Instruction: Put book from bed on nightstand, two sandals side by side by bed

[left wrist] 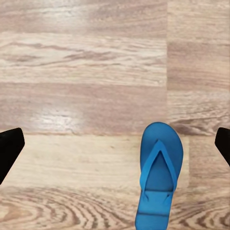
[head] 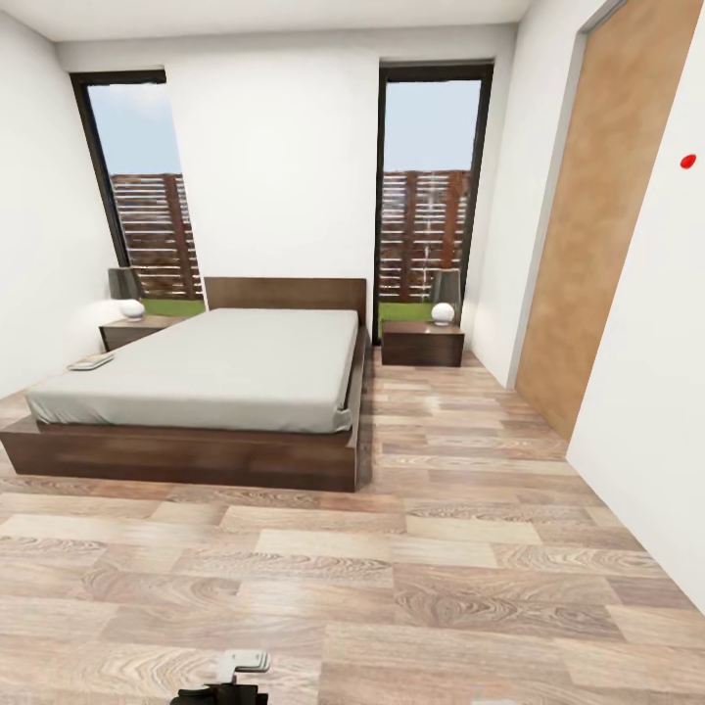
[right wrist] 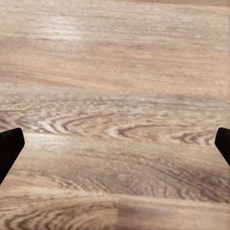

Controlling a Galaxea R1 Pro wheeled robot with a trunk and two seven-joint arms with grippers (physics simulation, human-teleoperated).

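Here both pincers (left wrist: pixel 115 148) (right wrist: pixel 115 148) spread wide, empty, above floor (head: pixel 392 548); blue sandal (left wrist: pixel 159 177) under left.

A home bedroom: a low bed (head: pixel 211 377), 2 nightstands (head: pixel 423 345) with lamps (head: pixel 445 296), plank floor (head: pixel 441 558).

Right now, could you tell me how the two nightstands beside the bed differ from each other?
The left nightstand is partly hidden behind the bed, while the right nightstand stands in full view. The left one sits close against the bed; the right one stands apart from it across a strip of floor. Both are low, dark brown wood, each carrying a lamp and standing below a tall window.
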